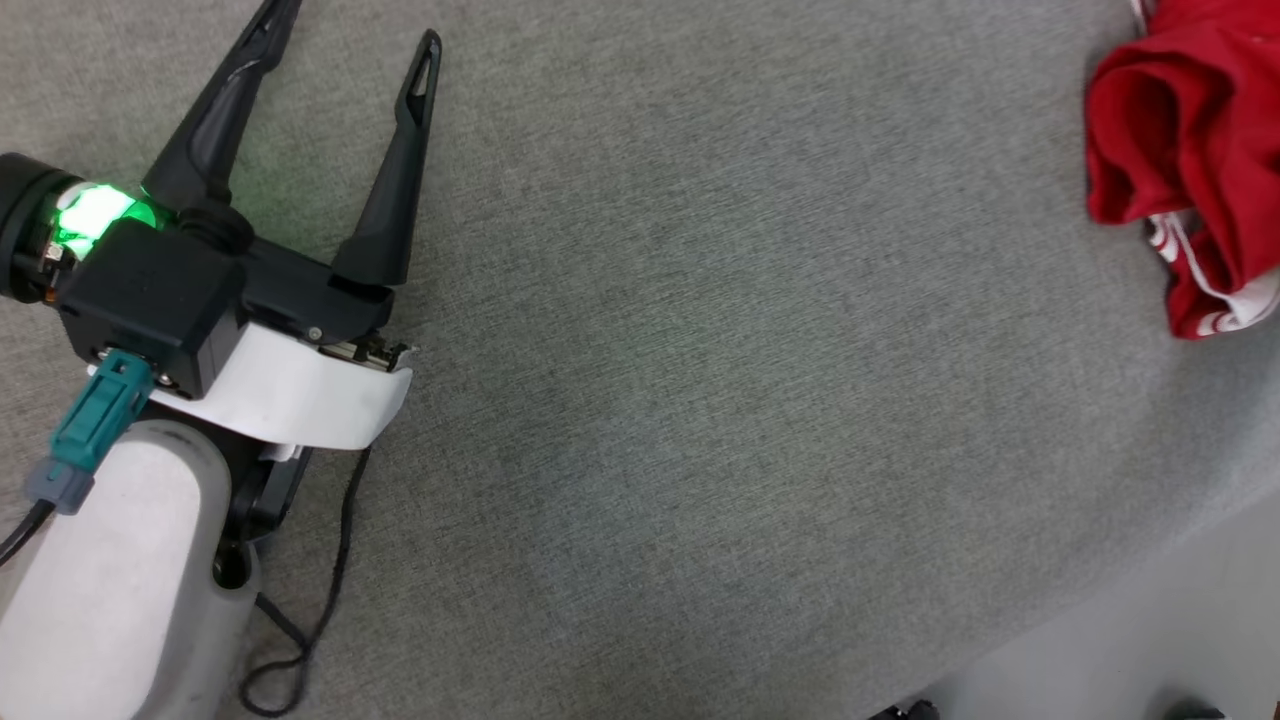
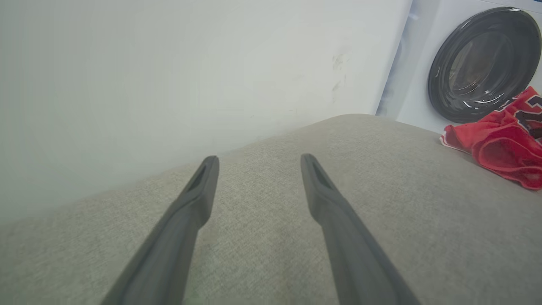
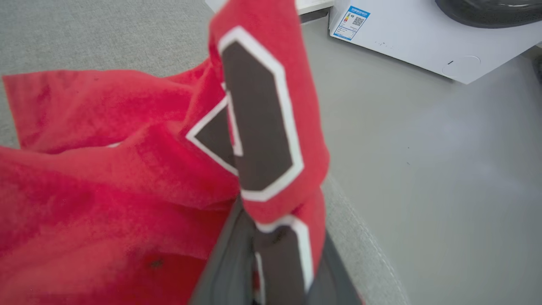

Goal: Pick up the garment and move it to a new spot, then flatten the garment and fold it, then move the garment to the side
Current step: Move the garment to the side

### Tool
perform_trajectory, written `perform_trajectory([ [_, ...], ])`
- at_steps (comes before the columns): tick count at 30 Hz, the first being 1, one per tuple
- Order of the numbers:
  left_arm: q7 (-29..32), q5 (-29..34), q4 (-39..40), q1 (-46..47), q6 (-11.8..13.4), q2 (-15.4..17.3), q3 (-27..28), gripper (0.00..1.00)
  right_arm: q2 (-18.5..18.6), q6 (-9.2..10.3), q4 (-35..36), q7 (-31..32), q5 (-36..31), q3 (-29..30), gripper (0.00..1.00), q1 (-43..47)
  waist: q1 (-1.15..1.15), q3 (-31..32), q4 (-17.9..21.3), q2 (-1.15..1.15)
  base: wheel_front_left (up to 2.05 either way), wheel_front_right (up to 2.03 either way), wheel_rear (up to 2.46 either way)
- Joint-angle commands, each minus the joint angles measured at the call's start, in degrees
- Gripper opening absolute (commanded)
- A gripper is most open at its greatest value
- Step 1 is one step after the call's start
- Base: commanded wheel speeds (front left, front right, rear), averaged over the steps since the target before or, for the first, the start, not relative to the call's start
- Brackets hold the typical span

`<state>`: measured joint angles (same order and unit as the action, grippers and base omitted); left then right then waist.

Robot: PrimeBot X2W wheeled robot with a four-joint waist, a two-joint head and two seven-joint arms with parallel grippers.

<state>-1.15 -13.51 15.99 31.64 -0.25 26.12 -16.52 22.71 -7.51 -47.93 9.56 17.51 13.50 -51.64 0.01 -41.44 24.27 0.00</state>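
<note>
Crumpled red garment (image 3: 106, 169), black white-outlined print

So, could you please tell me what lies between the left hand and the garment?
Nothing: in the head view, bare grey cloth surface runs from the open left hand to the red garment.

Soft, even light on me, shadows faint.
My wrist lamp (image 1: 95, 212) glows green; the garment (image 3: 106, 190) blurs close to my right lens; left wrist view bows at its edges.
</note>
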Motion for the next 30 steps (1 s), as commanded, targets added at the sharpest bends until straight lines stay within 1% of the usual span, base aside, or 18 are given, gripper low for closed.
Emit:
perform_trajectory([
  [1,0.05,0.25,0.23,0.48,0.24,0.13,0.0,1.0,-0.43,0.05,-0.57,-1.3,-0.6,0.15,0.5,-1.24,-0.01,-0.93,-0.28,0.0,0.0,0.0,0.0],
  [2,0.13,0.23,0.25,0.38,0.3,0.2,0.09,1.0,-0.85,0.05,-1.61,-3.02,-1.12,0.36,1.0,-1.6,-0.01,-1.01,-0.29,0.0,0.0,0.0,0.0],
  [5,-0.16,-0.17,-0.3,-0.4,0.6,0.25,0.31,1.0,-0.58,0.05,-4.22,-8.94,-3.61,1.24,1.0,-2.31,-0.01,-0.56,-0.34,0.0,0.0,0.0,0.0],
  [8,-1.07,-0.84,-1.41,-0.98,0.69,-0.25,0.17,1.0,0.14,0.05,-6.45,-14.75,-5.15,2.72,1.0,-2.37,-0.01,1.22,-0.68,0.0,0.0,0.0,0.0],
  [11,-3.09,-1.62,-3.16,-1.97,0.8,-1.36,-0.19,1.0,1.95,0.05,-7.99,-18.48,-6.28,3.26,1.0,-1.26,-0.01,4.38,-1.53,0.0,0.0,0.0,0.0],
  [14,-5.44,-2.53,-5.31,-3.43,1.41,-2.58,-0.01,1.0,3.6,0.05,-8.15,-20.79,-7.32,1.57,1.0,0.18,-0.01,8.42,-2.44,0.0,0.0,0.0,0.0],
  [20,-9.49,-4.67,-9.72,-8.4,2.82,-4.7,0.51,1.0,5.32,0.05,-5.39,-22.92,-7.11,-4.87,1.0,5.56,-0.01,17.62,-5.02,0.0,0.0,0.0,0.0],
  [22,-10.6,-5.62,-10.61,-10.3,3.25,-5.66,0.68,1.0,5.08,0.05,-3.89,-23.15,-6.46,-6.75,1.0,8.12,-0.01,20.42,-6.24,0.0,0.0,0.0,0.0],
  [26,-12.05,-6.92,-12.27,-14.41,4.32,-6.99,1.28,1.0,3.54,0.05,0.48,-23.23,-5.49,-9.87,1.0,14.3,-0.01,25.29,-9.02,0.0,0.0,0.0,0.0],
  [28,-12.47,-7.46,-12.84,-15.92,4.73,-7.6,1.48,1.0,2.59,0.05,2.72,-22.81,-4.87,-10.3,1.0,17.52,-0.01,27.02,-10.76,0.0,0.0,0.0,0.0],
  [30,-12.82,-7.98,-13.56,-17.62,5.41,-8.06,2.01,1.0,0.7,0.05,5.38,-22.45,-4.97,-11.22,1.0,20.63,-0.01,28.5,-12.42,0.0,0.0,0.0,0.0],
])
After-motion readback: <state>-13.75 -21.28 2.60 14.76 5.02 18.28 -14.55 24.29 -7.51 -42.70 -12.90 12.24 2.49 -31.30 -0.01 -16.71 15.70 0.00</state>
